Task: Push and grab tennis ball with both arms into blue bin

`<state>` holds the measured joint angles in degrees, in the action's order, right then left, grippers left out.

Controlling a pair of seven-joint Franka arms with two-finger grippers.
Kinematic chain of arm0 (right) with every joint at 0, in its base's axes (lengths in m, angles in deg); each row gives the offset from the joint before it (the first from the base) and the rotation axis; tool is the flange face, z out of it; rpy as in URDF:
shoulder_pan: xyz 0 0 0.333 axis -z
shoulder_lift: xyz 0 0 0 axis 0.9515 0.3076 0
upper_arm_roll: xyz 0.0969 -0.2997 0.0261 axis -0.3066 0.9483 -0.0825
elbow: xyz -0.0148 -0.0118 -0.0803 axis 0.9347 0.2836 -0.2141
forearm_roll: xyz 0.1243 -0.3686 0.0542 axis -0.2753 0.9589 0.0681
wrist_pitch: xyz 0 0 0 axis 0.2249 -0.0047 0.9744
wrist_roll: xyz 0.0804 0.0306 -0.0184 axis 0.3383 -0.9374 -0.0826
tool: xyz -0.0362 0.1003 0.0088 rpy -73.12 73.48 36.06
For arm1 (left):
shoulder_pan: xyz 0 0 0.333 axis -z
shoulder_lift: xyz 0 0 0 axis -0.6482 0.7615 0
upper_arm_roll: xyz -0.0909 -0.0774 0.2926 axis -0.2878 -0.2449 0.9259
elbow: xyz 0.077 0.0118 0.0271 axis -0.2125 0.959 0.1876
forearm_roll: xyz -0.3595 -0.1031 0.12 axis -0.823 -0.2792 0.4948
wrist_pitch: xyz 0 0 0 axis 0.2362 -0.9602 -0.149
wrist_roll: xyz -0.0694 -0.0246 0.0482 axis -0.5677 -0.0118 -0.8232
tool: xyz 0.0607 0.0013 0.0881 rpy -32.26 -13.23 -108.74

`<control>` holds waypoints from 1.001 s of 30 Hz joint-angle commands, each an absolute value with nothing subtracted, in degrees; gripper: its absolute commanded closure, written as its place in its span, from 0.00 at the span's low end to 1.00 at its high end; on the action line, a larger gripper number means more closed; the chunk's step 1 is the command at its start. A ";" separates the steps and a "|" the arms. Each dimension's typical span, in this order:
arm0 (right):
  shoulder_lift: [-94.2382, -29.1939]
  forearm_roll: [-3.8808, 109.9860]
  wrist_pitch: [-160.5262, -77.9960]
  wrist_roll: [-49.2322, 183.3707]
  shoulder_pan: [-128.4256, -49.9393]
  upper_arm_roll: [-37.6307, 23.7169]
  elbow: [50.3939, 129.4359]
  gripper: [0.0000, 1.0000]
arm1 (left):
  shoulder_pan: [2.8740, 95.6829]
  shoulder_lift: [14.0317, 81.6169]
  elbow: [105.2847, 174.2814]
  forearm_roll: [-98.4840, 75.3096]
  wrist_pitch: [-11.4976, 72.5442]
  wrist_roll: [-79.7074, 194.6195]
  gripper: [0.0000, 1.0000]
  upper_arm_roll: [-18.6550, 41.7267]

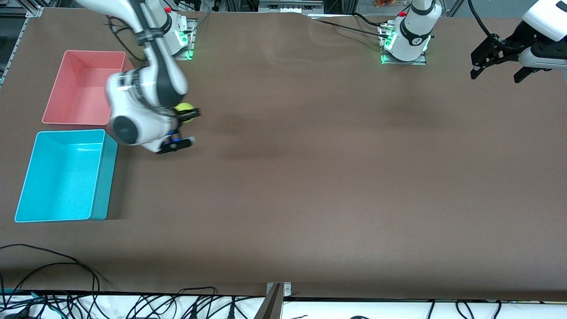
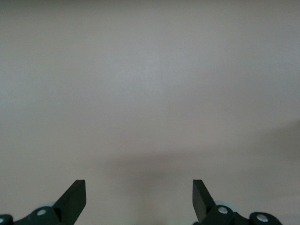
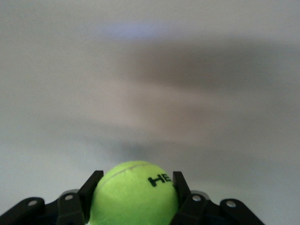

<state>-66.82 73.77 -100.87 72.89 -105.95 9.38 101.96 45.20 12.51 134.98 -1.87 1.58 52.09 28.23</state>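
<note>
The yellow-green tennis ball (image 1: 184, 110) (image 3: 136, 194) with black lettering sits between the fingers of my right gripper (image 1: 188, 113) (image 3: 135, 183), which is shut on it above the brown table beside the pink bin. The blue bin (image 1: 99, 177) stands on the table at the right arm's end, nearer to the front camera than the pink bin, with nothing in it. My left gripper (image 1: 495, 68) (image 2: 139, 194) hangs open with nothing between its fingers, over the table at the left arm's end, where that arm waits.
A pink bin (image 1: 57, 91) stands beside the blue bin, farther from the front camera, partly covered by the right arm. Cables (image 1: 66, 283) trail along the table's front edge, and a metal bracket (image 1: 279, 290) is fixed there.
</note>
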 commanded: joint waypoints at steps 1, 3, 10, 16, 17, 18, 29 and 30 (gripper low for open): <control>-65.67 76.09 -97.68 84.34 -105.92 15.53 97.86 0.80 | 44.89 15.61 130.69 -2.86 0.37 52.41 0.00 28.37; -65.67 77.32 -97.68 87.16 -105.75 17.55 97.07 0.80 | 44.89 15.96 130.42 -3.03 0.37 52.32 0.00 28.37; -65.40 91.46 -98.21 88.40 -105.57 19.59 95.31 0.80 | 45.06 17.37 129.89 -2.77 0.64 52.59 0.00 28.19; -65.23 99.38 -101.55 88.49 -104.00 19.59 95.39 0.80 | 44.97 17.37 129.89 -2.60 0.64 52.50 0.00 28.19; -64.79 100.52 -101.99 88.93 -103.12 19.59 95.39 0.80 | 44.89 17.37 129.89 -2.60 0.64 52.50 0.00 28.19; -64.53 101.14 -102.43 89.54 -102.41 19.59 95.39 0.80 | 44.89 17.37 129.89 -2.60 0.64 52.50 0.00 28.28; -58.90 100.62 -113.85 105.71 -92.92 19.41 95.57 0.80 | 45.06 17.46 129.54 -2.60 0.64 52.50 0.00 28.19; -58.55 100.36 -115.07 106.59 -92.31 19.41 95.57 0.80 | 45.06 17.54 129.54 -2.60 0.64 52.41 0.00 28.19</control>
